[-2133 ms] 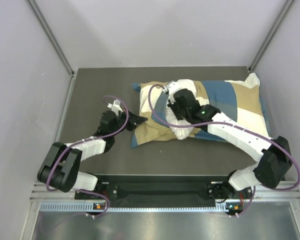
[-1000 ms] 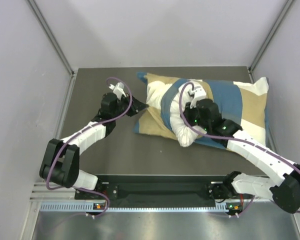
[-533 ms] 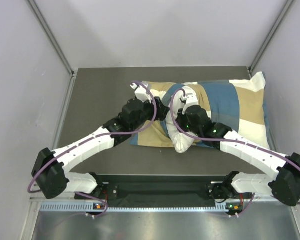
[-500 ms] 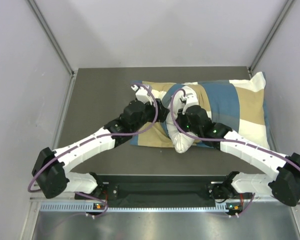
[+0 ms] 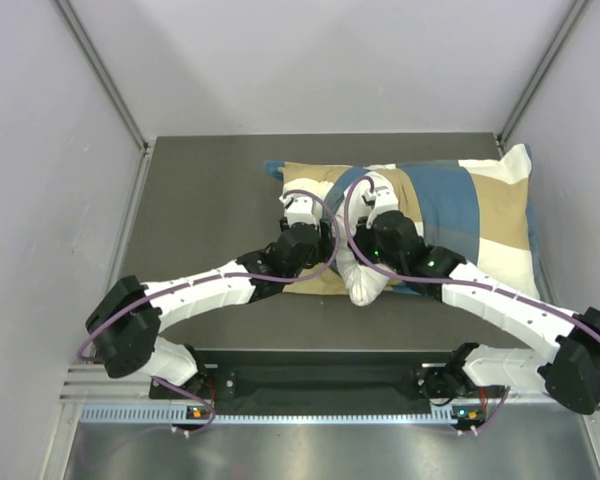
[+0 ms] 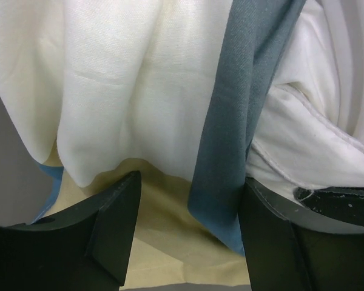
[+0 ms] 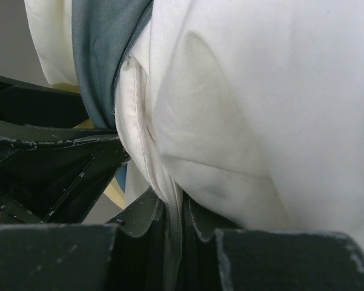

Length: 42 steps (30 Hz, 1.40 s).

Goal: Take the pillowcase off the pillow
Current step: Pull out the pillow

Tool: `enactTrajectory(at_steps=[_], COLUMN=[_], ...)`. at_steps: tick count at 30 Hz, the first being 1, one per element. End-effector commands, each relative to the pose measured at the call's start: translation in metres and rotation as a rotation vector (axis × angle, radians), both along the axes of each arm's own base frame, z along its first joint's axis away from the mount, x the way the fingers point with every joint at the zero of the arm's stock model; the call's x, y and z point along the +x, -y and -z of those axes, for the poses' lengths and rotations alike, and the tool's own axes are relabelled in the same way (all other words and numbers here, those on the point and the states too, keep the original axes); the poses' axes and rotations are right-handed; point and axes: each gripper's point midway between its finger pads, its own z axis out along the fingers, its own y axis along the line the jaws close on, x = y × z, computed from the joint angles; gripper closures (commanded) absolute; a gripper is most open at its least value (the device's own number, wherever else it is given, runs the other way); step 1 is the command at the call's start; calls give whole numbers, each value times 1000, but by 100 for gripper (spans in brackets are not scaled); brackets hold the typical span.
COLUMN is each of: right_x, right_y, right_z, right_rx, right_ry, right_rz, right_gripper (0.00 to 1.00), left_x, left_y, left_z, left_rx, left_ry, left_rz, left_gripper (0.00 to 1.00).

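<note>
The pillow [image 5: 366, 282] lies on the table [image 5: 200, 200], most of it inside the pillowcase [image 5: 450, 200]. Only its left end bulges out bare and white through the opening. Both arms reach in to that bare end. The right gripper [image 7: 175, 229] is at the pillow's bare end, its fingers [image 7: 139, 221] closed tight on the white seam, with a fold of the pillow pinched between them. The left gripper [image 6: 191, 236] sits just left of the pillow's bare end, its fingers [image 6: 112, 227] spread apart and holding nothing. The blue edge [image 6: 233, 139] of the pillowcase hangs down between them, close beside the finger nearer the pillow; whether it touches that finger I cannot tell. On the side of the blue edge away from the pillow, the cream part of the pillowcase drapes in folds with tan cloth underneath. On the pillow's side, the white seam shows. In the right wrist view the blue edge lies against the pillow's left side, with the black body of the left gripper just beyond it
</note>
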Motion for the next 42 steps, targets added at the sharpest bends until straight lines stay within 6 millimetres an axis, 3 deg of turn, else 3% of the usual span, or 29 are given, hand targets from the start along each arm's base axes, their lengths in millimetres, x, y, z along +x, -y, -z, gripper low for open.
enactTrajectory(at_steps=[1,8,12,16,17,21,26,29,33,42], right_x=[-19,-30,-36,-39,-40,-39,-36,-31,-21,-7], right_y=[18,16,12,18,23,43,64,84,121,201], right_z=[21,34,34,25,28,35,37,39,41,26], right_rx=[-56,-57,-49,-29,-42,-115,-166,-181,-176,-193], right_ry=[-72,-107,-107,-85,-91,-93,-84,-88,-92,-65], right_rz=[22,3,-8,11,29,99,198,267,385,598], right_gripper=[100,100,100,100,100,100,100,100,100,100], left_x=[20,30,47,58,57,59,65,63,65,65], left_y=[-18,6,-1,-27,-36,-73,-122,-143,-171,-186], left_z=[3,-13,4,15,23,13,19,18,14,14], left_rx=[20,-63,15,18,14,-16,-7,-29,-41,-53], left_ry=[70,125,103,60,42,55,22,14,6,-8], left_rz=[-126,-78,-130,-204,-226,-296,-376,-396,-436,-434], left_gripper=[32,30,33,63,77,92,96,97,96,100])
